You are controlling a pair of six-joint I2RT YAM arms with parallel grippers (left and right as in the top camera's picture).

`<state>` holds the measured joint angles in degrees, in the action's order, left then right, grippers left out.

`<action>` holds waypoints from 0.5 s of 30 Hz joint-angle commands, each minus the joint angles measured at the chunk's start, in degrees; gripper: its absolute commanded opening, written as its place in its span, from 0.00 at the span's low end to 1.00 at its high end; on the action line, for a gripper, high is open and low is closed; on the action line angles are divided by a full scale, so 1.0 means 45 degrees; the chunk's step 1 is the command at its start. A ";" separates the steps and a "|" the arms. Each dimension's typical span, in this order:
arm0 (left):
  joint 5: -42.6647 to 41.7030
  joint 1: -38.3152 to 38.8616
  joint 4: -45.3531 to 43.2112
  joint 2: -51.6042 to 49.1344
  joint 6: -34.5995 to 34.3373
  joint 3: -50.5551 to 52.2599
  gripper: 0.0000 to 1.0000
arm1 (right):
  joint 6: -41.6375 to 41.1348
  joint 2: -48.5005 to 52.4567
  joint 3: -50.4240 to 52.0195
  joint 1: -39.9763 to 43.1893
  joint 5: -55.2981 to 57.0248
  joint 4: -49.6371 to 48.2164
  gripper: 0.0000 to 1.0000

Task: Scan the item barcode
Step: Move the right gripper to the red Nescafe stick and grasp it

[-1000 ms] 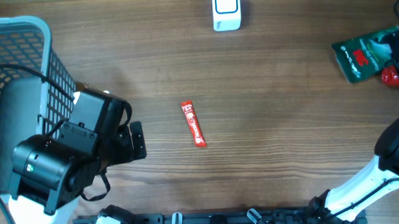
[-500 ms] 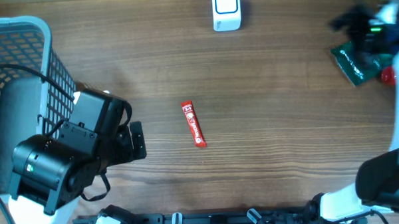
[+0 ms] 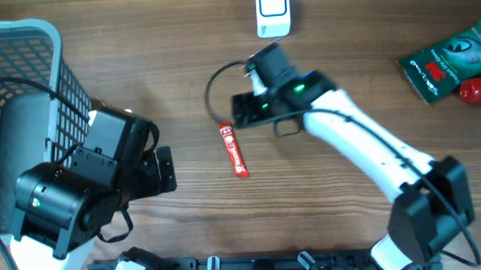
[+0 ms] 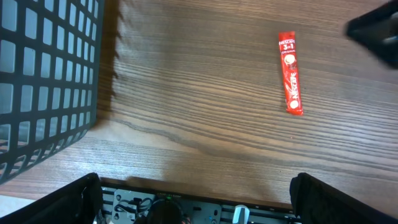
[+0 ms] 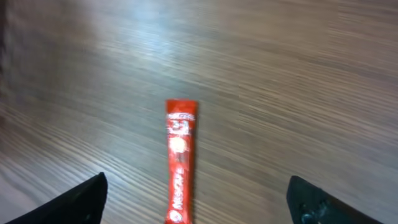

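Item: red stick sachet (image 3: 233, 150), flat on tabletop (image 3: 142, 74), mid-field, slightly slanted, print side up.
R pincer (image 3: 250, 111): we find fingers wide apart, nothing gripped. It sits just beside the sachet's end nearer the scanner. In the wrist view the sachet lies lengthwise below the gap. Contact w/ sachet: none seen.
L pincer (image 3: 163, 170): fingers apart, empty. It is beside the basket, well apart from the sachet.
Scanner: white scanner (image 3: 272, 12) at top edge of overhead view, well apart from the sachet.
Basket: grey mesh basket (image 3: 37, 46), L side.
Other: green packet (image 3: 442, 60) and red-yellow object (image 3: 478, 89), just beside each other at R edge. We cannot ID the latter.
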<state>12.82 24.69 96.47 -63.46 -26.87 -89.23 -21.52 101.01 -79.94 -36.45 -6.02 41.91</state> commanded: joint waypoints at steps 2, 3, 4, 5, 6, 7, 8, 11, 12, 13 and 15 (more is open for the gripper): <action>0.0160 -0.0039 0.0005 0.0029 -0.0126 -0.0092 1.00 | 0.0126 0.1452 0.0175 -0.1447 0.2132 -0.0879 0.89; 0.0160 -0.0039 0.0005 0.0029 -0.0126 -0.0092 1.00 | 0.0102 0.1855 0.0175 -0.1715 0.2302 -0.1069 0.86; 0.0160 -0.0039 0.0000 0.0029 -0.0126 -0.0092 1.00 | 0.0097 0.2137 0.0175 -0.1851 0.2293 -0.1127 0.85; 0.0160 -0.0039 0.0005 0.0029 -0.0126 -0.0092 1.00 | 0.0087 0.2458 0.0175 -0.1982 0.2293 -0.1093 0.82; 0.0160 -0.0039 0.0005 0.0029 -0.0126 -0.0092 1.00 | 0.0083 0.2691 0.0175 -0.2064 0.2293 -0.0996 0.79; 0.0160 -0.0039 0.0005 0.0029 -0.0126 -0.0092 1.00 | 0.0063 0.2909 0.0175 -0.2103 0.2278 -0.0874 0.77; 0.0160 -0.0039 0.0000 0.0029 -0.0126 -0.0092 1.00 | 0.0058 0.3075 0.0175 -0.2118 0.2215 -0.0767 0.75; 0.0160 -0.0039 0.0005 0.0029 -0.0126 -0.0092 1.00 | 0.0068 0.3453 0.0175 -0.2113 0.2089 -0.0588 0.69; 0.0160 -0.0039 0.0005 0.0029 -0.0126 -0.0092 1.00 | 0.0073 0.3492 0.0175 -0.2123 0.2084 -0.0525 0.68; 0.0160 -0.0039 0.0005 0.0029 -0.0126 -0.0092 1.00 | 0.0073 0.3526 0.0175 -0.2137 0.2040 -0.0432 0.67; 0.0160 -0.0039 0.0005 0.0029 -0.0126 -0.0092 1.00 | 0.0073 0.3536 0.0175 -0.2225 0.1894 -0.0160 0.66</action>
<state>12.82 24.67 96.47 -63.46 -26.87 -89.23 -21.15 116.05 -79.50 -46.09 2.02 39.90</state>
